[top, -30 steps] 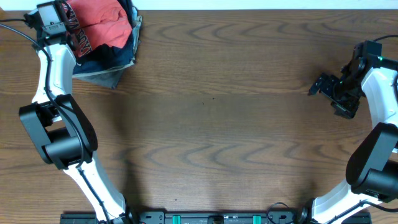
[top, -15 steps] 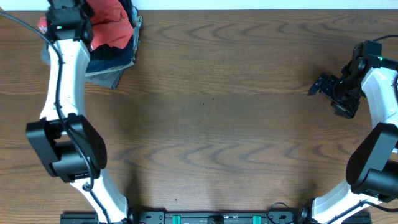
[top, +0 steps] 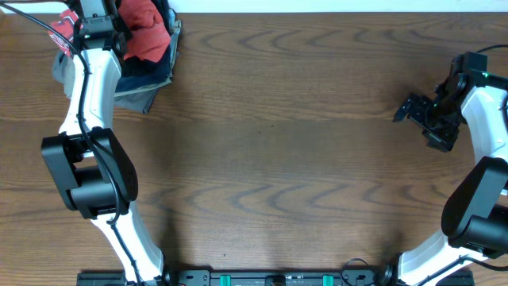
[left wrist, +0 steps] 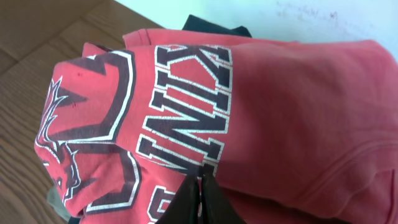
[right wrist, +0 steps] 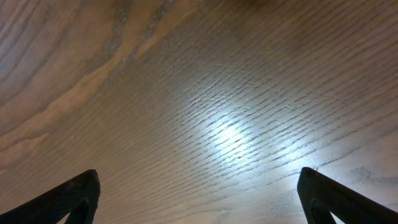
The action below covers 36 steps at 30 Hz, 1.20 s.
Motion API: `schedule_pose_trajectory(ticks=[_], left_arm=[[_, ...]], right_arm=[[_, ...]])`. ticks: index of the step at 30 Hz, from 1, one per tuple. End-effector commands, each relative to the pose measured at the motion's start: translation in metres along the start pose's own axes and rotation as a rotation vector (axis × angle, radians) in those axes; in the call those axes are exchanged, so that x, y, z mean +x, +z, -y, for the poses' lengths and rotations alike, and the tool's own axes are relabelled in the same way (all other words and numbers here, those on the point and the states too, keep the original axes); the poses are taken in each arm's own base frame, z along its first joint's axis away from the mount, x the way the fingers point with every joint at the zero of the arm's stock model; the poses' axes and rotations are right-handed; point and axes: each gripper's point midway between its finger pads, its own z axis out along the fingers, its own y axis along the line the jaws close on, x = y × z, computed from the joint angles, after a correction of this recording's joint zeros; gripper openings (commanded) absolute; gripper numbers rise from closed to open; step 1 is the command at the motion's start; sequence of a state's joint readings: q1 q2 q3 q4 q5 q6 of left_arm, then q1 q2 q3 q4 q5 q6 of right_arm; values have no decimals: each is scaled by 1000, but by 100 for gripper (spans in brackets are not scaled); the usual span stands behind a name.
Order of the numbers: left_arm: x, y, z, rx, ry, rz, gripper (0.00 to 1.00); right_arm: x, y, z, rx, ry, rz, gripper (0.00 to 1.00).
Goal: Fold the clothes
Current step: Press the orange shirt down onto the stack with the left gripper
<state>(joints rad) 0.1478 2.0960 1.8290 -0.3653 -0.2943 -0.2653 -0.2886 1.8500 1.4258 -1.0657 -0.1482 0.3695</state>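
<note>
on the salmon t-shirt [left wrist: 292, 106] we read navy, white-outlined block letters [left wrist: 180, 106], turned sideways: "nix" is all we can make out for sure. the letters beside it are cut off by folds. nothing else is legible.

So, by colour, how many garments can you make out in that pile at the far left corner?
Red T-shirt: 1
Navy garment: 1
Grey garment: 1
Total: 3 visible from overhead. I can't tell whether more lie hidden in the stack.
</note>
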Motion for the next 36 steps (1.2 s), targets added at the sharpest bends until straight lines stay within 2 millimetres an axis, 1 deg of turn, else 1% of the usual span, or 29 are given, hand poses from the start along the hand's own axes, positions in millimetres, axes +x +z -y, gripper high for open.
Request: schedule_pose_trajectory(ticks=[1, 6, 9, 13, 15, 18, 23, 29, 36], left_arm=[[4, 3, -2, -3, 1, -17, 6], [19, 13, 8, 47, 9, -63, 6], [23, 20, 10, 52, 11, -66, 6], [33, 35, 5, 38, 7, -81, 6], [34, 42, 2, 33, 2, -78, 6], [30, 48, -5, 27, -14, -60, 6], [9, 53, -13, 30, -51, 10, 6], [5, 53, -14, 31, -53, 23, 6], [-12, 52, -9, 55, -75, 94, 6]], right_arm=[[-4, -6, -3, -5, -20, 22, 99], [-4, -6, -3, -5, -20, 21, 99], [-4, -6, -3, -5, -20, 21, 99], [-4, -6, -3, -5, -20, 21, 99], [-4, -6, -3, -5, -20, 21, 99], [-4, -6, -3, -5, -20, 21, 99], [-4, -6, -3, -5, -20, 21, 99], [-4, -6, -3, -5, -20, 21, 99], [-4, -6, -3, -5, -20, 21, 99]])
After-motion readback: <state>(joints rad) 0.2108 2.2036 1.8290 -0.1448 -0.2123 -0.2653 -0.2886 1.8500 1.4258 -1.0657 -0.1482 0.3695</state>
